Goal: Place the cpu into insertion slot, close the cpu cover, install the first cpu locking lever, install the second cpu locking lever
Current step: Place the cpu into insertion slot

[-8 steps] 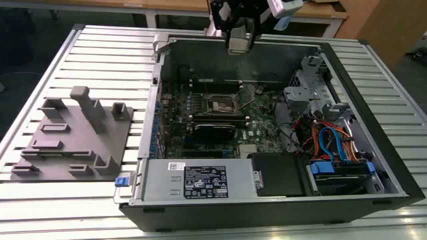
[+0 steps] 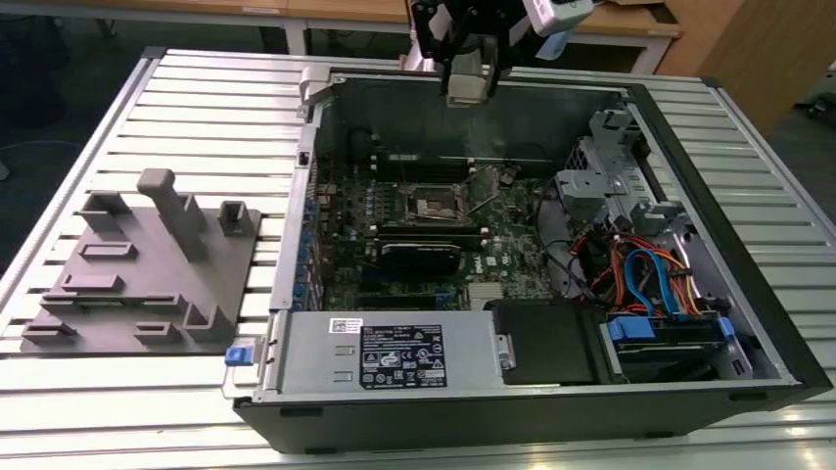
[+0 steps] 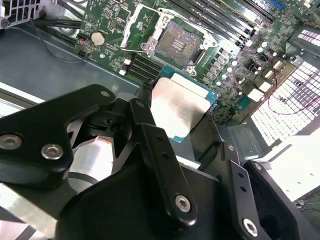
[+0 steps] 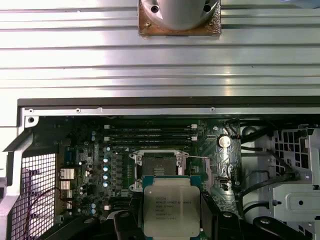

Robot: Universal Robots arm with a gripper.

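My gripper (image 2: pixel 471 86) hangs above the far wall of the open computer case (image 2: pixel 731 147), shut on the cpu (image 4: pixel 171 205). Both wrist views show the chip's silver-grey top (image 3: pixel 180 107) clamped by its edges between the black fingers (image 3: pixel 145 125). Well below it lies the insertion slot (image 2: pixel 434 204), a dark square socket with a silver rim on the green board, its contact field bare (image 3: pixel 175 42) (image 4: pixel 159 163). The cpu cover (image 3: pixel 137 25) stands swung open at one side of the socket. A thin wire lever (image 4: pixel 200 158) runs along the socket's edge.
A black card (image 2: pixel 418 257) sits just in front of the socket, with memory slots (image 4: pixel 150 131) behind it. The power supply (image 2: pixel 379 357) fills the near side; the drive cage and coloured cables (image 2: pixel 653 279) crowd the exterior view's right. A grey fixture plate (image 2: pixel 144 264) lies outside on the slatted table.
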